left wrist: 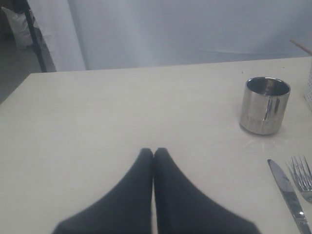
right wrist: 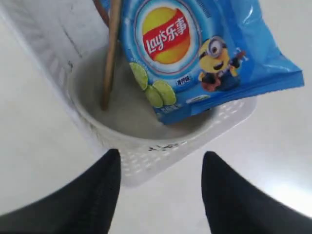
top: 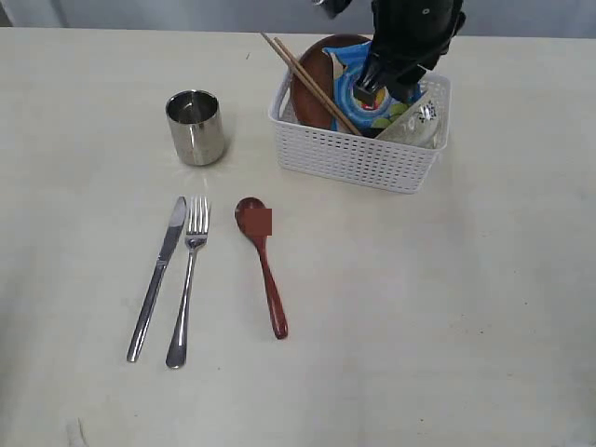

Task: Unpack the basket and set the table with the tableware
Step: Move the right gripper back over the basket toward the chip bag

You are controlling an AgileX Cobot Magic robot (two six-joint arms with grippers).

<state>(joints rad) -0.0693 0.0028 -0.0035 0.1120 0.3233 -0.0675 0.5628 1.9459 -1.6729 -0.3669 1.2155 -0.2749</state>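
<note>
Right end effector: jaws half open, empty, basket with chip bag beneath; left end effector: pinched closed over desk.

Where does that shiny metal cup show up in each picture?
Exterior view: the steel cup stands upper left, left of the basket.
Left wrist view: the cup stands beyond the tips of knife and fork.
Right wrist view: not in it.
Shared landmark: the knife, in both those views.

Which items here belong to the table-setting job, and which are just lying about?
Job: white perforated plastic basket, steel cup, steel knife, steel fork, reddish-brown wooden spoon, wooden chopsticks, round brown plate, off-white bowl.
Lying about: blue chip bag.
</note>
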